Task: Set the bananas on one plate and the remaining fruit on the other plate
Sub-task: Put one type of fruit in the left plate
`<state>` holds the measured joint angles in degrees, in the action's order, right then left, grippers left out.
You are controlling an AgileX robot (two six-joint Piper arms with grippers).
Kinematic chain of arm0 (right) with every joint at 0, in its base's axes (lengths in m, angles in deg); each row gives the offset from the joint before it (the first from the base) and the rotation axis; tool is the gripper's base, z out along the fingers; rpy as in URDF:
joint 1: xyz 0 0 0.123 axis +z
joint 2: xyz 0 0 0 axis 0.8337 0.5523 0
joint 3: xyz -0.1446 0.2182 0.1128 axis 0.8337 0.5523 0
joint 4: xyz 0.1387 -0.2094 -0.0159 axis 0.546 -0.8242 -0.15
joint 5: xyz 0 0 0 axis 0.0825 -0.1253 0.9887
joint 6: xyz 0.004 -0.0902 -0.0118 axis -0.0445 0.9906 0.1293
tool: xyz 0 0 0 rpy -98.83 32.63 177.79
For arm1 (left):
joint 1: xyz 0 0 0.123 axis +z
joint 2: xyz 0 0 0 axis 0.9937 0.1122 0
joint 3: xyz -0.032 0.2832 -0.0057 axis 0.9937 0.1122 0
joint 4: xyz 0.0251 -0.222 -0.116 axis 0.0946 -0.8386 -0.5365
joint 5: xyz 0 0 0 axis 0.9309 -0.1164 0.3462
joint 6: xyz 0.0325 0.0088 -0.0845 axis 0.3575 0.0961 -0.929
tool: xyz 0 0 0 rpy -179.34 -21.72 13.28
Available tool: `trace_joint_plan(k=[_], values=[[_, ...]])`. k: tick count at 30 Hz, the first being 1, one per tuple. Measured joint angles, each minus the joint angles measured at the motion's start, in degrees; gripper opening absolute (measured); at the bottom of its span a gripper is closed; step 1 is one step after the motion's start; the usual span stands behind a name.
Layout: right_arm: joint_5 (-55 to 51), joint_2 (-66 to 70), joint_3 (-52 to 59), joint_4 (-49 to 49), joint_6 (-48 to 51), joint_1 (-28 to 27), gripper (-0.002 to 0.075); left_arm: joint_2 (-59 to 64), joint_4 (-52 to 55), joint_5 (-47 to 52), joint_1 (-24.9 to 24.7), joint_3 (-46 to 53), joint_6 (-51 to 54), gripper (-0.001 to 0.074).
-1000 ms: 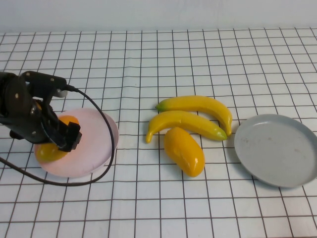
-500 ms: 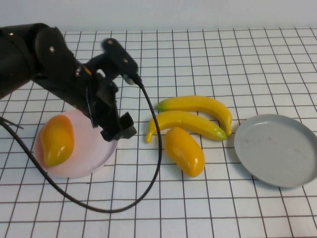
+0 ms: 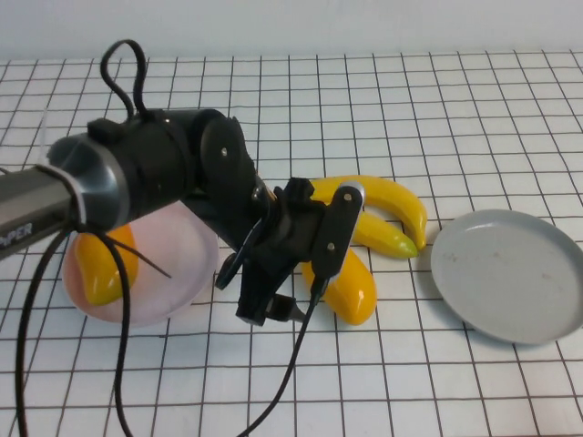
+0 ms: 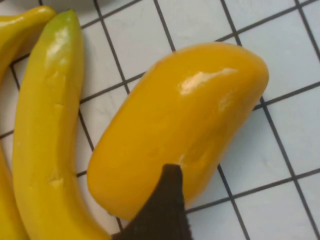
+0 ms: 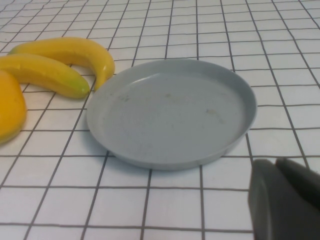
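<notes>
One mango lies on the pink plate at the left. The second mango lies on the table in the middle, in front of the two bananas, which my left arm partly hides. My left gripper is open and hangs just over this mango's left end. In the left wrist view the mango fills the middle beside a banana, with one dark fingertip in front of it. The grey plate at the right holds nothing. My right gripper is shut, raised well in front of the grey plate.
The table is covered with a white cloth with a black grid. The left arm's black cable loops across the front of the table. In the right wrist view the bananas and the mango lie to the left of the plate.
My left arm let go of a mango on the pink plate, rose, and swung right to the second mango in the middle. The fruit and plates on the right have not moved.
</notes>
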<state>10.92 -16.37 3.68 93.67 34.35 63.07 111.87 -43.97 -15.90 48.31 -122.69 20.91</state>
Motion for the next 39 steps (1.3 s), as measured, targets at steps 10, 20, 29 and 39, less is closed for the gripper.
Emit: trace_joint_plan(k=[10,20,29,39], values=[[0.0,0.0,0.0,0.0,0.0,0.0,-0.0016,5.8,-10.5,-8.9,0.0,0.0,11.4,0.0668],[0.0,0.0,0.0,0.0,0.0,0.0,-0.0016,8.3,-14.7,-14.0,0.0,-0.1,15.2,0.0668],[0.0,0.0,0.0,0.0,0.0,0.0,-0.0016,10.8,-16.4,-13.2,0.0,-0.1,15.2,0.0668],[0.0,0.0,0.0,0.0,0.0,0.0,-0.0016,10.8,-18.7,-14.2,0.0,-1.0,4.1,0.0588]])
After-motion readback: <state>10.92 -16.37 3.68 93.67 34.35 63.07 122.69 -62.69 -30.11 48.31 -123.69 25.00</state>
